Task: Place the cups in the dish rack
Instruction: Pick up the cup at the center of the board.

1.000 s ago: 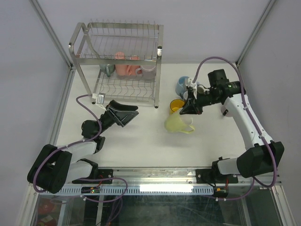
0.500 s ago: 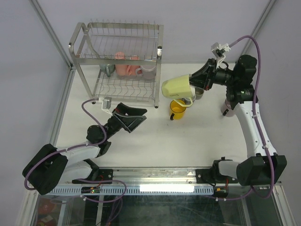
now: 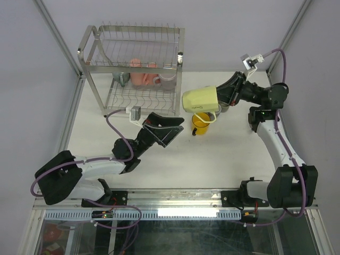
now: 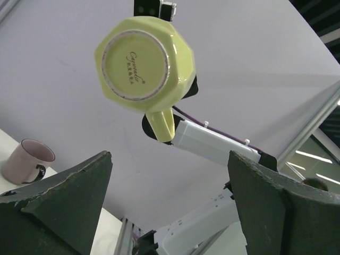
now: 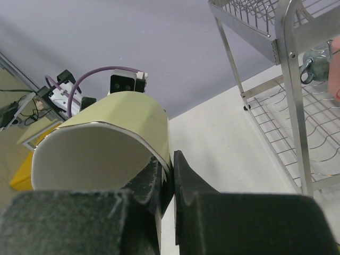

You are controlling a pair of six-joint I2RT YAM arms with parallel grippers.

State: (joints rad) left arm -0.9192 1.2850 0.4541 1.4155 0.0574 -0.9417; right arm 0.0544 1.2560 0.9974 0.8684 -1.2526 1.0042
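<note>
Looking down, some cups [image 3: 142,78] sit in the rack [image 3: 138,50], a yellow cup [image 3: 201,122] waits on the desk [image 3: 212,159], and the right end effector [image 3: 218,100] pinches a green cup [image 3: 199,99] in the air; the left wrist shows the left end effector [image 4: 169,159] spread; the right wrist shows that cup's rim squeezed.

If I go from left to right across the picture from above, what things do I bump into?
dish rack → left gripper, open → yellow-green mug, held up in the air → right gripper, shut on the mug's rim
</note>
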